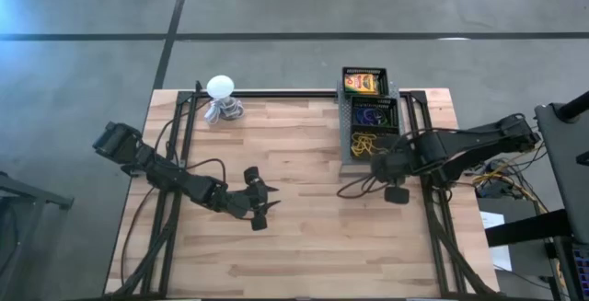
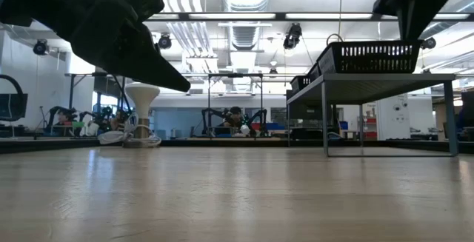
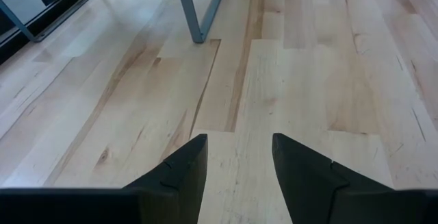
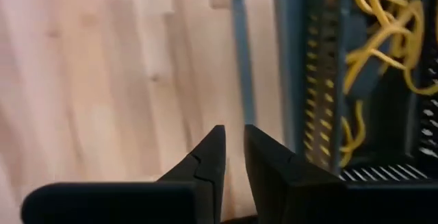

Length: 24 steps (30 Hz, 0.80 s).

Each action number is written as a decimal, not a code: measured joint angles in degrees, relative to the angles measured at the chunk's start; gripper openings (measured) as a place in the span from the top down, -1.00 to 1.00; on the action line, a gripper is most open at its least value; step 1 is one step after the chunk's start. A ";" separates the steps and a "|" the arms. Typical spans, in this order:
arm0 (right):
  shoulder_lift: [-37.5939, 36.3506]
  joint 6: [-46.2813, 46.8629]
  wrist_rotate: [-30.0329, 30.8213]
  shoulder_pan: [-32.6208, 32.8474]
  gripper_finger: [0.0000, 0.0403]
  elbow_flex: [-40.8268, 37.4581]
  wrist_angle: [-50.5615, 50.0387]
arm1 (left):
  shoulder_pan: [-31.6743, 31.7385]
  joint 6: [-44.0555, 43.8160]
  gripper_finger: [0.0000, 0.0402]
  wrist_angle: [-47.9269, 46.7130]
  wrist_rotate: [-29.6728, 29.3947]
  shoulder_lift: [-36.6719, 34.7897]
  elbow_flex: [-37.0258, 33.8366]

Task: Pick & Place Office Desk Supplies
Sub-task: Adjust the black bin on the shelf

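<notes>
High view first: we see the pale wooden plank table [image 1: 304, 227] filling the centre of the frame, with the left gripper [image 1: 260, 200] hanging over bare wood left of centre, its two dark fingers [image 3: 185, 169] spread apart with nothing between them, as the left wrist view confirms. Right gripper [image 1: 398, 193] sits right of centre, just below the black mesh basket [image 1: 350, 133] that stands raised on a grey metal-legged stand [image 3: 198, 11] near the upper right of the table. In the basket we count three sections from top to bottom of the frame: a yellow-and-green cardboard box [image 1: 362, 82] in the top one, small blue and purple rings [image 1: 372, 114] in the middle one, and a tangle of thin yellow rubber bands [image 1: 364, 142] in the lowest one. Right wrist view shows the right gripper's fingers [image 4: 209, 159] nearly together, only a thin gap, gripping nothing we can see, over wood beside the basket wall, with the rubber bands inside the mesh at the upper right of that frame. At the upper left of the table in the high view stands a white ball-topped object on a grey coiled base [image 1: 222, 98], well apart from both grippers. Low view shows the basket on its stand at right.
</notes>
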 joint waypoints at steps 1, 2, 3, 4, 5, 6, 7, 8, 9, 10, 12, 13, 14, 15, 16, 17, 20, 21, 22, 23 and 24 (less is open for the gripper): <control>0.00 0.05 0.72 -0.03 0.77 -0.38 -0.42 | 0.00 0.00 0.16 0.01 0.00 0.00 0.00; -0.01 0.13 0.99 -0.05 0.78 -0.62 -0.77 | 0.00 0.00 0.16 0.04 0.00 0.00 0.00; -0.04 0.27 0.99 -0.05 0.78 -0.79 -0.87 | 0.00 0.00 0.16 0.09 0.00 0.00 0.00; -0.04 0.34 1.00 -0.05 0.79 -0.90 -1.18 | 0.00 0.00 0.16 0.09 0.00 0.00 0.00; -0.04 0.43 1.01 -0.05 0.79 -1.01 -1.88 | 0.00 0.00 0.16 0.11 0.00 0.00 0.00; -0.04 0.58 1.00 -0.05 0.79 -1.11 -2.58 | 0.00 0.01 0.16 0.11 0.00 0.00 0.00; -0.04 1.12 1.11 -0.05 0.79 -1.14 -3.10 | 0.00 0.01 0.16 0.11 0.00 0.00 0.00; -0.04 1.89 1.66 -0.05 0.79 -1.14 -3.69 | 0.00 0.00 0.16 0.11 0.00 0.00 0.00; -0.04 2.44 2.49 -0.05 0.79 -1.16 -4.59 | 0.00 0.00 0.16 0.10 0.00 0.00 0.00; -0.04 3.01 3.27 -0.05 0.79 -1.18 -5.56 | 0.00 0.00 0.16 0.08 0.00 0.00 0.00; -0.10 4.47 5.49 -0.05 0.79 -1.18 -7.23 | 0.00 0.00 0.16 0.04 0.00 0.00 0.00; -0.11 5.26 6.79 -0.05 0.79 -1.18 -8.10 | 0.00 0.01 0.16 0.04 0.00 0.00 0.00; -0.11 5.89 7.91 -0.05 0.79 -1.18 -8.79 | 0.00 0.00 0.16 0.04 0.00 0.00 0.00; -0.11 6.22 8.64 -0.06 0.79 -1.18 -9.28 | 0.00 0.00 0.16 0.04 0.00 0.00 0.00; -0.11 6.34 8.79 -0.08 0.79 -1.18 -9.48 | 0.00 0.00 0.16 0.02 0.00 0.00 0.00; -0.15 6.44 8.79 -0.08 0.79 -1.18 -9.48 | 0.00 0.00 0.16 0.02 0.00 0.00 0.00; -0.23 6.49 8.72 -0.07 0.79 -1.20 -9.45 | 0.00 0.00 0.16 0.02 0.00 0.00 0.00; -0.25 6.50 8.57 -0.08 0.79 -1.20 -9.45 | 0.00 0.00 0.16 0.04 0.00 0.00 0.00; -0.26 6.52 8.16 -0.08 0.79 -1.20 -9.42 | 0.00 0.00 0.16 0.04 0.00 0.00 0.00; -0.24 6.53 7.35 -0.07 0.79 -1.20 -9.29 | 0.00 0.00 0.16 0.02 0.00 0.00 0.00; -0.24 6.69 6.24 -0.05 0.79 -1.03 -9.19 | 0.00 0.00 0.16 0.02 0.00 0.00 0.00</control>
